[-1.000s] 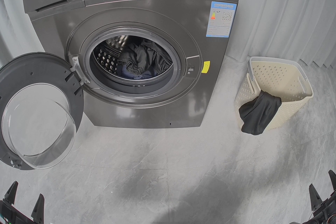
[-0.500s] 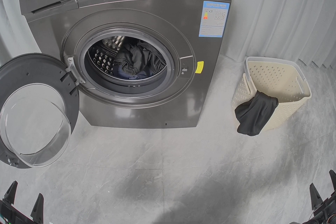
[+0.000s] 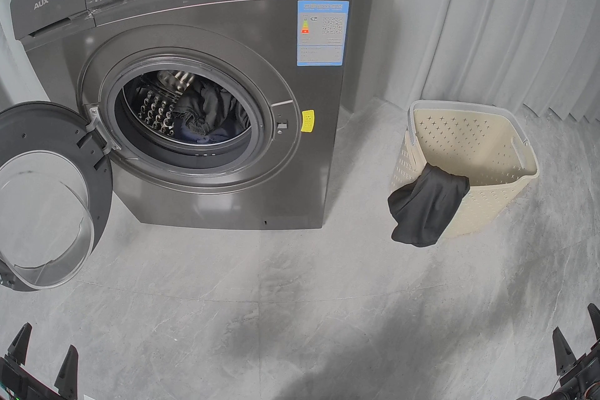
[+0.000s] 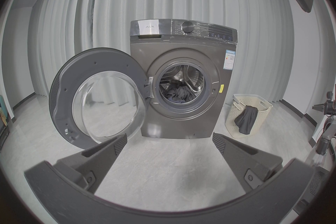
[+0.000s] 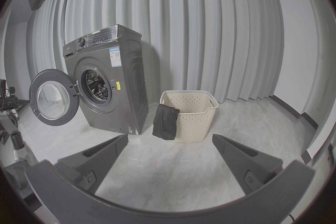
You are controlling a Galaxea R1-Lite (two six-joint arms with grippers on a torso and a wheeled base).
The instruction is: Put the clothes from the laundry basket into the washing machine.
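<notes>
A black garment (image 3: 428, 209) hangs limp over the near rim of the cream, perforated basket (image 3: 494, 132), which stands on the floor to the right of the washer (image 3: 206, 32). More dark clothes (image 3: 209, 110) lie in the drum, and the door (image 3: 37, 126) is swung wide. The left claw (image 3: 45, 342) and right claw (image 3: 575, 323) are both released and empty, low and well apart from the basket. Since the earlier frames the whole robot has swung right; nothing else has moved.

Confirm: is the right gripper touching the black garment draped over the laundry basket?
Apart. The head view shows bare floor between the right gripper and the black garment hanging over the laundry basket rim.
</notes>
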